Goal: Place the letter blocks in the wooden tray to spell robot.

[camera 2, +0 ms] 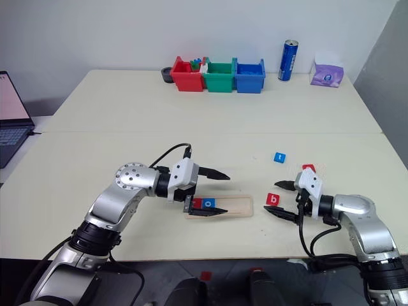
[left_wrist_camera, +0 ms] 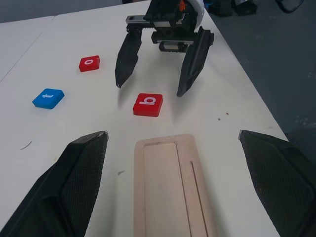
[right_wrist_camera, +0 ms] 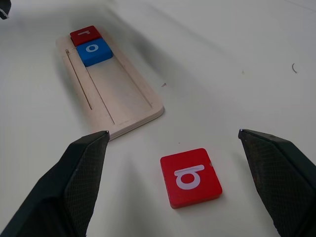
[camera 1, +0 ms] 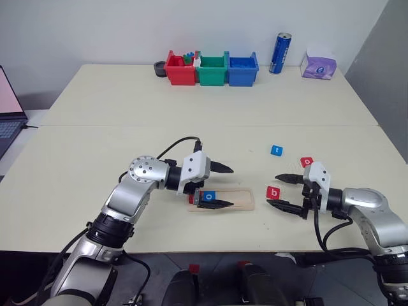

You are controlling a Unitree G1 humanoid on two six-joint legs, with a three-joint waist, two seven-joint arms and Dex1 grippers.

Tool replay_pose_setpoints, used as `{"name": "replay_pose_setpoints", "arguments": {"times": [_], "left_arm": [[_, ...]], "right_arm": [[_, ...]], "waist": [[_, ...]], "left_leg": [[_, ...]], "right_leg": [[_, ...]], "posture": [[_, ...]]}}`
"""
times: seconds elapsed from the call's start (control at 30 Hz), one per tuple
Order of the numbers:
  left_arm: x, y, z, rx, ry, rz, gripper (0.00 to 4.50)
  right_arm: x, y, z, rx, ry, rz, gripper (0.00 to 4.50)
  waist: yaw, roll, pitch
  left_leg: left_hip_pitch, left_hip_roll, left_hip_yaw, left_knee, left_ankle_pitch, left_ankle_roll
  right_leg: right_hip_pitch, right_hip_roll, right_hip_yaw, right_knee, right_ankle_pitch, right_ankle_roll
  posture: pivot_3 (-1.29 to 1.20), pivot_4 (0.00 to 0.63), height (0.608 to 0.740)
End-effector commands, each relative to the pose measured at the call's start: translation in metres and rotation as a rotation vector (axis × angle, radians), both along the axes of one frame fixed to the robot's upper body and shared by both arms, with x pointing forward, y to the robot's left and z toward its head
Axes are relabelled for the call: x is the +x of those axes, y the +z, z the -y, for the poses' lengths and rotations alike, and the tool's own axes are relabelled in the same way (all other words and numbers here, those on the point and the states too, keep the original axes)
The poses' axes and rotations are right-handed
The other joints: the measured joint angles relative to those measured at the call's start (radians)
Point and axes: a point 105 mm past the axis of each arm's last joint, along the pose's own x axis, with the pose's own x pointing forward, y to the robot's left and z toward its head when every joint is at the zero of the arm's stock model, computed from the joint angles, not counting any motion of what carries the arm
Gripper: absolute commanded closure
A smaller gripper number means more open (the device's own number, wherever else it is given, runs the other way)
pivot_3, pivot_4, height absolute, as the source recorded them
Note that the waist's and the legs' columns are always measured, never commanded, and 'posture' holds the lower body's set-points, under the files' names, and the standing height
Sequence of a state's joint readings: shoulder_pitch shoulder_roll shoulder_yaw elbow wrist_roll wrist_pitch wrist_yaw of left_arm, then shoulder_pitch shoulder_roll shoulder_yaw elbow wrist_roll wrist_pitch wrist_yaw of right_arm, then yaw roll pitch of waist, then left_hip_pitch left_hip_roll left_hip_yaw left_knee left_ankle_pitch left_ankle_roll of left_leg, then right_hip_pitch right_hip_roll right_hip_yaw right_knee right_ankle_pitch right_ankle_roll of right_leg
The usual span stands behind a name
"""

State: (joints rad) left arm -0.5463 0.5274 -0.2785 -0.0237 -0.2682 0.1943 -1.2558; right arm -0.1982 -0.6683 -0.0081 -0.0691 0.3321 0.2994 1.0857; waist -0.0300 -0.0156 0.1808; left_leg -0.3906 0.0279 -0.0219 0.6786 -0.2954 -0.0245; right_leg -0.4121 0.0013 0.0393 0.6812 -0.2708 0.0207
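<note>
Between the wide-spread fingers of the right gripper (camera 1: 285,192) lies the red "b" block (right_wrist_camera: 190,177), unheld, near the wooden tray (right_wrist_camera: 129,100) already bearing "r" and "o"; next, presumably, closing on it for the third slot.

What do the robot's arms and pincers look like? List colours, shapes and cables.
Both arms are silver metal with rounded joints and black segments. Each wrist carries a white housing ending in a pincer, left and right, of two black tapered pointed fingers with textured pads. Black cables loop along both arms.
</note>
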Motion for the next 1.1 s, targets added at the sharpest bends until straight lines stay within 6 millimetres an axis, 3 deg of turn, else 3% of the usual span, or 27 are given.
{"name": "replay_pose_setpoints", "arguments": {"times": [0.03, 0.47, 1.07, 1.1], "left_arm": [[-0.002, 0.006, 0.002, -0.001, -0.019, 0.022, 0.0], [-0.004, 0.009, 0.002, 0.006, -0.025, 0.023, 0.0], [-0.004, 0.008, 0.003, 0.006, -0.028, 0.019, 0.0], [-0.004, 0.008, 0.003, 0.006, -0.028, 0.02, 0.0]], "right_arm": [[0.0, 0.001, -0.005, -0.015, 0.03, 0.035, 0.05], [0.002, -0.014, -0.001, -0.05, 0.02, 0.016, 0.05], [0.009, -0.02, 0.007, -0.071, 0.001, -0.027, 0.05], [0.01, -0.021, 0.007, -0.077, -0.001, -0.024, 0.21]], "waist": [[0.0, 0.0, 0.0], [0.001, 0.0, 0.0], [0.001, 0.0, 0.0], [0.001, 0.0, 0.0]], "left_leg": [[0.0, 0.0, 0.0, 0.0, 0.0, 0.0], [0.0, 0.0, -0.001, 0.001, 0.0, 0.0], [0.001, 0.0, -0.001, 0.001, 0.0, 0.0], [0.001, 0.0, -0.001, 0.001, 0.0, 0.0]], "right_leg": [[0.0, 0.0, 0.0, 0.0, 0.0, 0.0], [0.001, 0.0, 0.0, 0.0, 0.0, 0.0], [0.001, 0.0, 0.0, 0.0, 0.0, 0.0], [0.002, 0.0, 0.0, 0.001, 0.0, 0.0]], "posture": [[0.0, 0.15, 0.74], [0.0, 0.15, 0.74], [0.0, 0.15, 0.74], [0.0, 0.15, 0.74]]}}
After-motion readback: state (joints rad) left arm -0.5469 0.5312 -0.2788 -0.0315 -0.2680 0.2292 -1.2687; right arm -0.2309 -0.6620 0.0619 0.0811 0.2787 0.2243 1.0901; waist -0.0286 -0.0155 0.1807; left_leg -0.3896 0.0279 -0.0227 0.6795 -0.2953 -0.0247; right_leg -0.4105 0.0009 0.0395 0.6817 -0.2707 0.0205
